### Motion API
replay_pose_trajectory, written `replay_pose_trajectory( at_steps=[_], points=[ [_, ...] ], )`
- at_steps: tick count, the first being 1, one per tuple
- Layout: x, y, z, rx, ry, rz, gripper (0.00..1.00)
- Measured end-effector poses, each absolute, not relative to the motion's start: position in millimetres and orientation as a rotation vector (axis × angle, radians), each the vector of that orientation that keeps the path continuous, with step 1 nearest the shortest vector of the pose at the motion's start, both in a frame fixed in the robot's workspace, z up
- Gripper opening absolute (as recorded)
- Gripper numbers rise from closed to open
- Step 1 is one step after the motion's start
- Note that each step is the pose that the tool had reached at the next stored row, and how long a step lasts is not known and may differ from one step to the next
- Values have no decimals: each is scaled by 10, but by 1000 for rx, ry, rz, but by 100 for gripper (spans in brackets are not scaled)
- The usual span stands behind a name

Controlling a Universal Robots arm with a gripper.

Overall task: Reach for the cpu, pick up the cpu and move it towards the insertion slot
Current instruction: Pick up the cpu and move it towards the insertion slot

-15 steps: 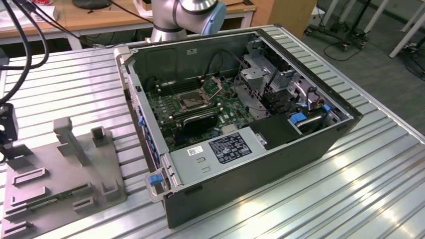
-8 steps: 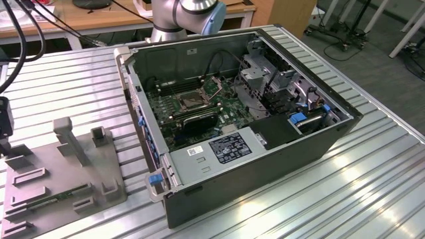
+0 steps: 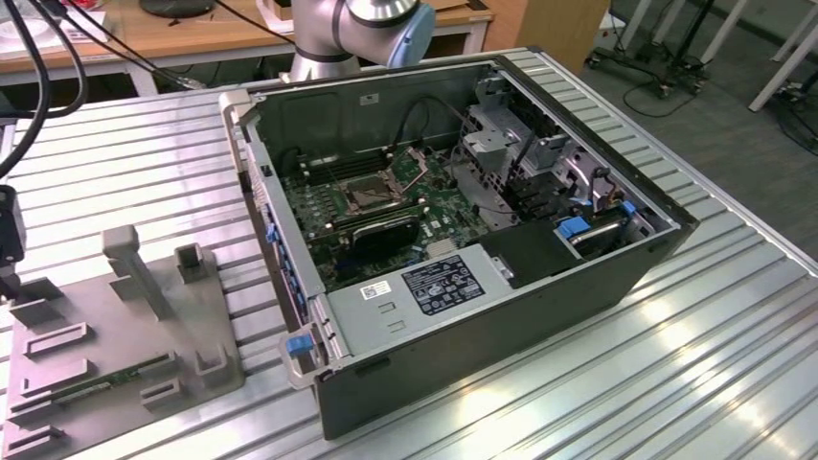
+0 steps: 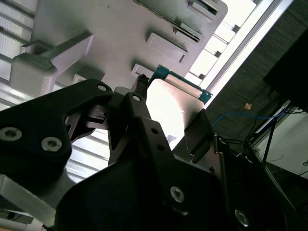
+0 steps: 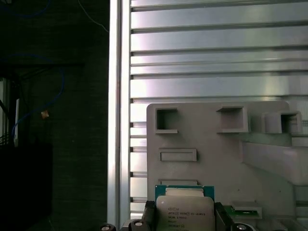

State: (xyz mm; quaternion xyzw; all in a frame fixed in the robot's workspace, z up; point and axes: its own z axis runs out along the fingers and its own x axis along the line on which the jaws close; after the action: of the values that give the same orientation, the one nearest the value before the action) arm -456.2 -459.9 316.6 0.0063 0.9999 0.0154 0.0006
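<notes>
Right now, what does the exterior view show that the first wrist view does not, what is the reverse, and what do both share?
Exterior view: the open computer case, its green motherboard and the insertion slot on that board.
First wrist view: the cpu, silvery top facing the camera, with the gripper shut on two opposite edges of it.
Both: the grey fixture with its raised holders, lying on the ribbed metal table.

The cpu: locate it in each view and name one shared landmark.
Exterior view: the grey fixture plate, the shared landmark, lies at the exterior view's left.
First wrist view: the cpu is clamped in the gripper, over that plate.
Second wrist view: the cpu, glaring white, in the gripper before the plate.
</notes>
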Motion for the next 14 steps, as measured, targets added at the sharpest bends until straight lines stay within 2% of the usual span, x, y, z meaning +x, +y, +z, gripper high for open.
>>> replay_pose_trajectory(
  at_steps=[14],
  points=[
    [-4505,-4598,3232,20,3140,48,55]
  ],
)
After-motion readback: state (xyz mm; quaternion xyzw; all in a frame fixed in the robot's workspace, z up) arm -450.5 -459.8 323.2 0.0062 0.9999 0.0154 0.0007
